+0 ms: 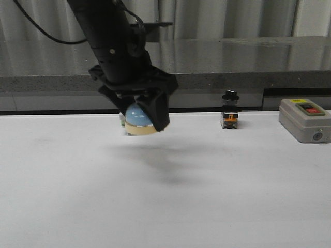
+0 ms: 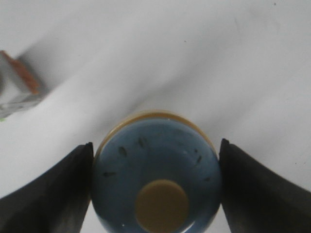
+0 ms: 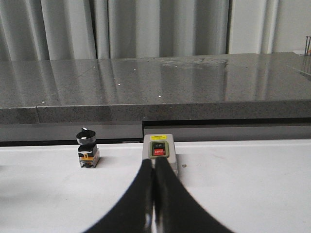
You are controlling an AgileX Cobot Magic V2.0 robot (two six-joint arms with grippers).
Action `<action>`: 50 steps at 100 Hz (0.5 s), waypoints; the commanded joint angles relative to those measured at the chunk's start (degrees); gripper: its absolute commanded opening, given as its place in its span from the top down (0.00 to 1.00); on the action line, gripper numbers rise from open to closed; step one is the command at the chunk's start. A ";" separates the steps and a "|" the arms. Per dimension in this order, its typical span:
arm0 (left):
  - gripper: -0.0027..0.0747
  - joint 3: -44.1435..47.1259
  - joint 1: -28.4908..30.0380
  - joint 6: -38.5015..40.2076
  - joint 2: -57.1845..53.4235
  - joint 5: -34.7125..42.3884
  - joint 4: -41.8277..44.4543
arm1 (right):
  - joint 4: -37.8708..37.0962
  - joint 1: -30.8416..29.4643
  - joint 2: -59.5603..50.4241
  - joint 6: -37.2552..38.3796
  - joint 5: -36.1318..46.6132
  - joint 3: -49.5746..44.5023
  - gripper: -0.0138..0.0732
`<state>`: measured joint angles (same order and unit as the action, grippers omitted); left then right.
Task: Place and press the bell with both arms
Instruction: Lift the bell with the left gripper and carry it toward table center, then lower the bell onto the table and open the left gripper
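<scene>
The light-blue bell (image 1: 137,117) with its cream base hangs above the white table (image 1: 165,206), left of centre, with its shadow on the table beneath it. My left gripper (image 1: 139,123) is shut on the bell, one black finger on each side of the dome. In the left wrist view the bell (image 2: 155,160) fills the gap between the fingers (image 2: 58,194), its cream button facing the camera. My right gripper (image 3: 154,164) is shut and empty, well above the table and in line with the grey box; it is out of the front view.
A grey box with a red button (image 1: 305,120) stands at the back right and also shows in the right wrist view (image 3: 161,145). A small black-knobbed switch (image 1: 230,109) stands left of it (image 3: 87,149). A small white and orange object (image 2: 22,82) lies behind the bell. A dark stone ledge (image 1: 232,62) runs along the back.
</scene>
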<state>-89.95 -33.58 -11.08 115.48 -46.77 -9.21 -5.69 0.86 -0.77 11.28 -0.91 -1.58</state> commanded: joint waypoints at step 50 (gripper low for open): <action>0.23 -1.34 -1.94 -0.12 2.93 2.47 -1.88 | -0.62 -0.29 -0.59 -0.22 4.55 0.10 0.92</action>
<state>-89.95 -35.07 -11.30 121.73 -45.54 -9.86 -5.69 0.86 -0.77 11.28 -0.91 -1.58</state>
